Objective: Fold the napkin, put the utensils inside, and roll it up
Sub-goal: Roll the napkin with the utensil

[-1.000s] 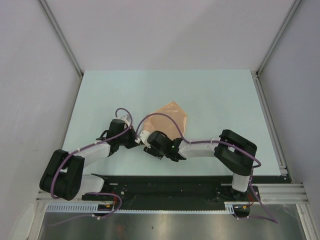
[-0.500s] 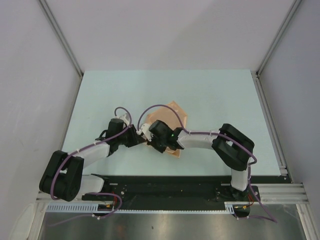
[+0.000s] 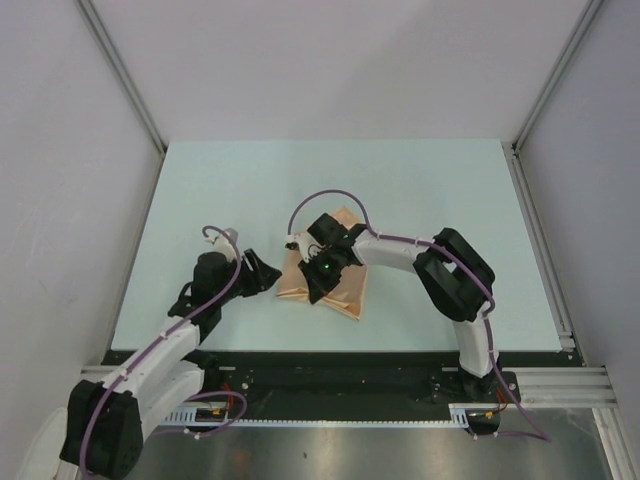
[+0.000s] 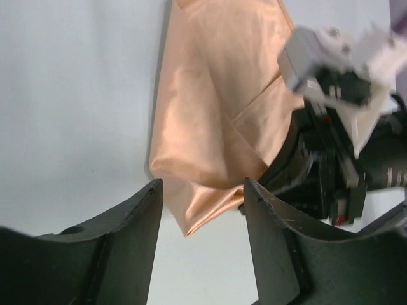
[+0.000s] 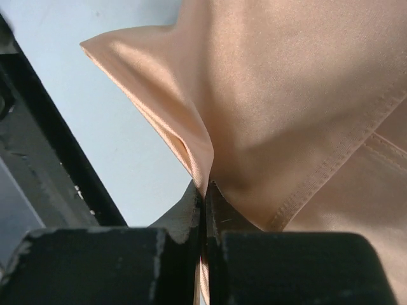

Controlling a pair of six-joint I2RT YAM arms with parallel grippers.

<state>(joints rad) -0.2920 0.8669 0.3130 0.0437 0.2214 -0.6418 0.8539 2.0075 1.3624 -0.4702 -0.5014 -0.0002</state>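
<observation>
The peach-orange napkin point(image 3: 350, 296) lies folded and wrinkled on the table, a little left of centre. My right gripper point(image 3: 318, 270) sits over it, shut on a pinched ridge of the cloth point(image 5: 205, 190); the satin napkin point(image 5: 292, 95) fills that wrist view. Just left of the cloth is my left gripper point(image 3: 263, 272), open. Its black fingers point(image 4: 137, 219) stand apart with a corner of the napkin point(image 4: 210, 121) just beyond them and in view between them. The right gripper point(image 4: 318, 171) also shows in the left wrist view. The utensils are out of view.
The pale blue-green table point(image 3: 430, 200) is boxed in by white walls on three sides. A metal rail point(image 3: 540, 240) runs along its right edge. A black base rail point(image 3: 330, 375) carrying both arms lies along the near edge.
My left gripper has opened, let go of the napkin and drawn back to the left. My right gripper has shut on the cloth.
</observation>
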